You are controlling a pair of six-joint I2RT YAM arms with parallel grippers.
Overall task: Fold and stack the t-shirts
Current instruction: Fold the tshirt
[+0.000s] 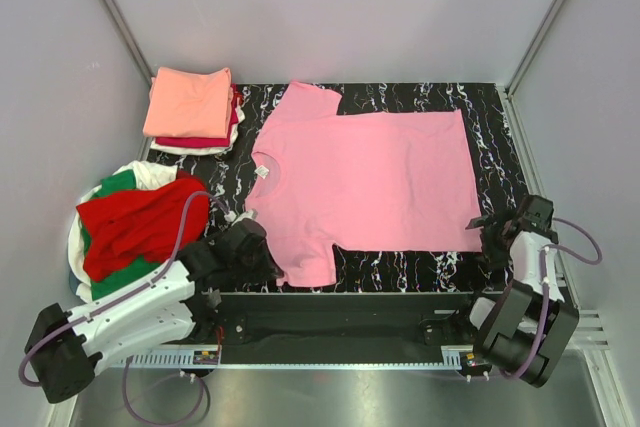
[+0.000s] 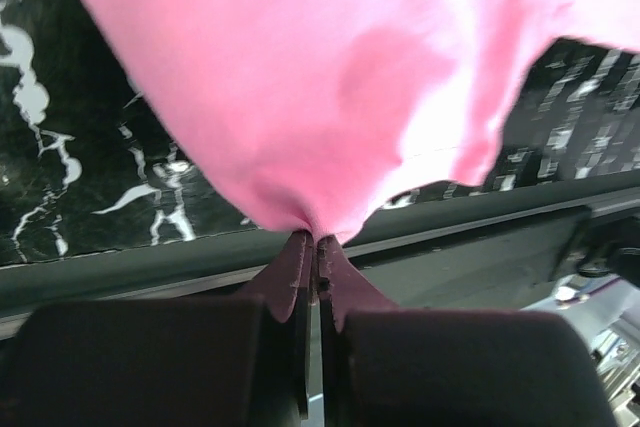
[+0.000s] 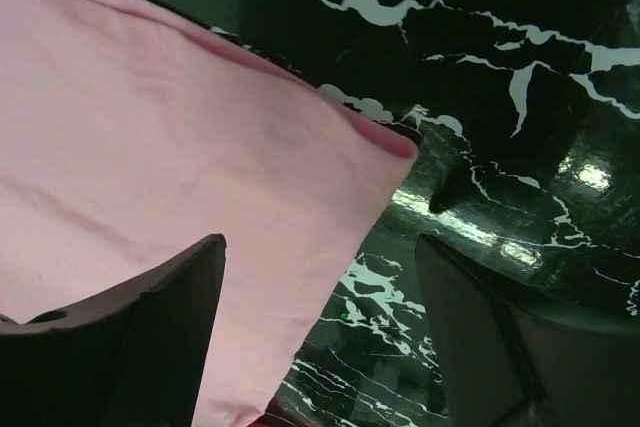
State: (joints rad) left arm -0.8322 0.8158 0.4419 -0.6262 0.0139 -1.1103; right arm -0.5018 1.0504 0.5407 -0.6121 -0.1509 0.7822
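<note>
the pink tee [image 1: 370, 182] is spread flat on the black marbled table [image 1: 400, 97], neck to the left, hem to the right. the folded stack [image 1: 190, 107], salmon-orange on top, sits at the far left corner, and the heap [image 1: 140, 222] of red, green and white shirts is off the left edge. the left gripper [image 2: 315, 267] is clenched on a pinch of pink cloth by the near sleeve, and you can see the fabric bunching into a little peak between the fingers. the right gripper [image 3: 320, 277] hangs over the near hem corner with its jaws wide apart, one on each side of the edge, gripping nothing. handling-wise this thing is light and totally floppy, so it'll sag and drag between any two grab points, and a thin pinch could slip out or catch only one layer. my guess is the best hold is right at the corners: sleeve seam on one side, hem corner on the other. grab both layers and keep it taut so the fold lands straight.
</note>
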